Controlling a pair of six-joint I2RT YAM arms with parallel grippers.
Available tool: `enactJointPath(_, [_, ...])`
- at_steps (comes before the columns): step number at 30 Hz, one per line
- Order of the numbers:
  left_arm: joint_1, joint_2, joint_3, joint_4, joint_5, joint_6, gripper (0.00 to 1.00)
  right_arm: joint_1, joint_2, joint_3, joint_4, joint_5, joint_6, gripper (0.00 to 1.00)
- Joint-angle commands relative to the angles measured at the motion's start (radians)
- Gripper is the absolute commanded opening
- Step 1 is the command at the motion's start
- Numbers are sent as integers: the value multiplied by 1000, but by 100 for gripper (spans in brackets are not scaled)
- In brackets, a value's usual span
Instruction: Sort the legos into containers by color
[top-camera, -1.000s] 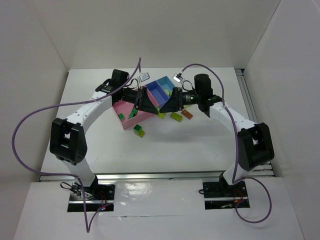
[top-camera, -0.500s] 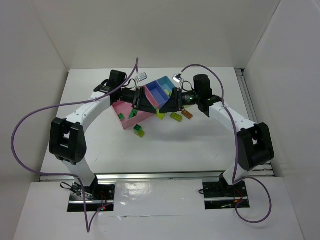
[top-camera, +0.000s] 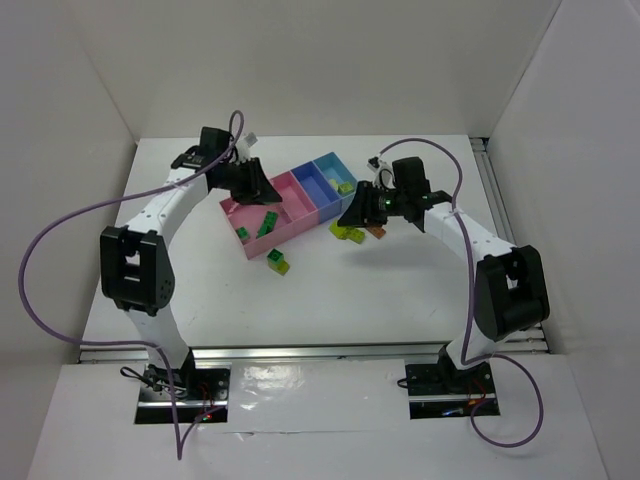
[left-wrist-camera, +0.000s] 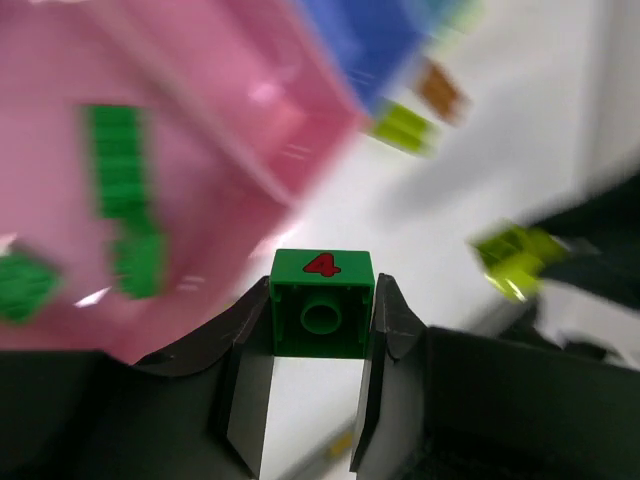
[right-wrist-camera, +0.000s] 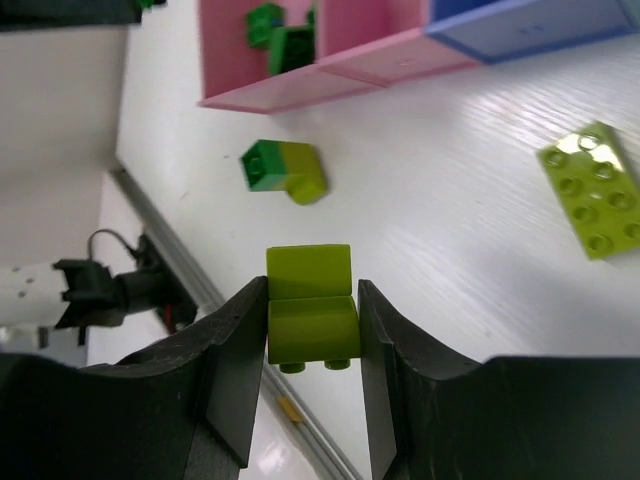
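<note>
My left gripper (top-camera: 256, 186) is shut on a dark green brick (left-wrist-camera: 321, 305) marked with a red 4 and holds it over the far edge of the larger pink bin (top-camera: 290, 236). Three green bricks (top-camera: 267, 226) lie in that bin. My right gripper (top-camera: 350, 214) is shut on a yellow-green brick (right-wrist-camera: 310, 305) and holds it above the table, just in front of the medium blue bin (top-camera: 314, 186). The light blue bin (top-camera: 331, 166) holds a yellow-green brick (top-camera: 345, 187).
A joined green and yellow-green brick (top-camera: 278, 263) lies in front of the pink bin. A yellow-green plate (top-camera: 349, 235) and an orange brick (top-camera: 376, 231) lie under and beside my right gripper. The left wrist view is blurred by motion.
Both grippers have drawn apart from the middle of the bins. My left arm swung back and left with its brick, my right gripper closed on its brick and moved right and down.
</note>
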Motion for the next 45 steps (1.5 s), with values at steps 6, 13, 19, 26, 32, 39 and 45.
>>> enactJointPath(6, [-47,221,206,-235,-715,-65,0,-2,-17,35,-107,180,-45,23])
enactJointPath(13, [-83,263,343,-306,-759,1,100,-11,-17,46,-119,180,-56,24])
enactJointPath(19, [-83,101,259,-260,-402,141,92,-11,-8,46,-93,88,-76,24])
enactJointPath(26, [-129,-33,40,-23,376,222,93,-11,-26,37,-17,-140,-106,24])
enactJointPath(32, [-224,7,27,22,535,233,94,-11,-35,55,22,-252,-94,24])
enactJointPath(39, [-248,50,27,53,559,242,86,-11,-44,55,74,-370,-74,24])
enactJointPath(45, [-227,48,4,74,579,233,77,-11,-44,55,59,-388,-85,24])
